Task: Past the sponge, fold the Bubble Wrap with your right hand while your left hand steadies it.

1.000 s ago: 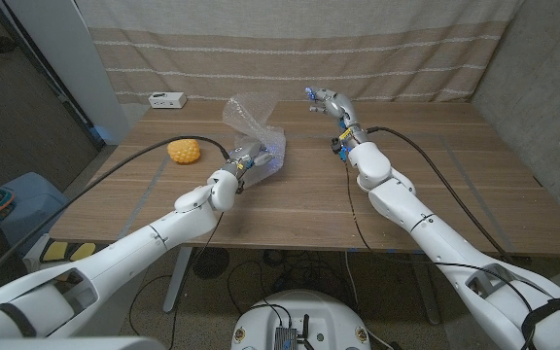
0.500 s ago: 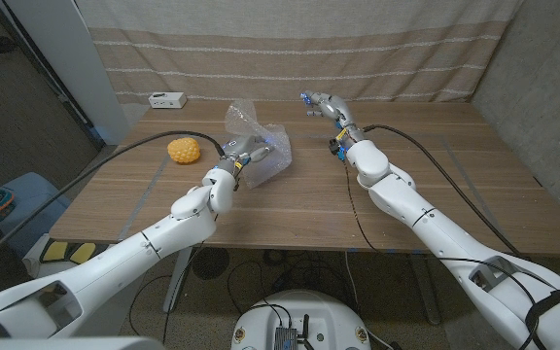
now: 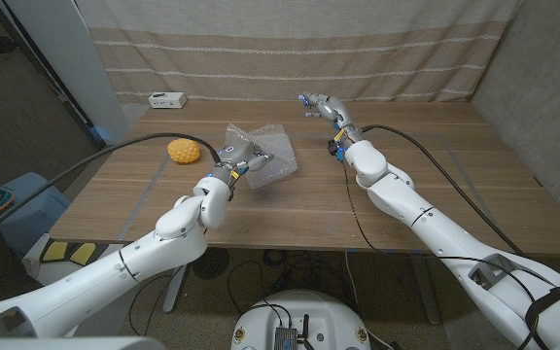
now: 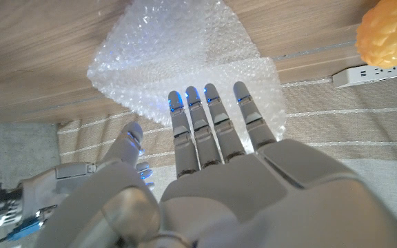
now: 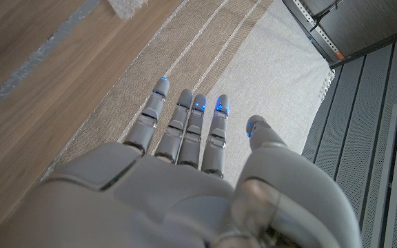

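My left hand sat nearest, fingers straight and spread over the Bubble Wrap, mid-frame, right of the sponge. Farther up-right, my right hand hovered with fingers extended, holding nothing; the wrap lay lower-left of it.

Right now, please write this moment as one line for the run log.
left hand: over Bubble Wrap | right hand: open, apart from wrap | sponge: on table
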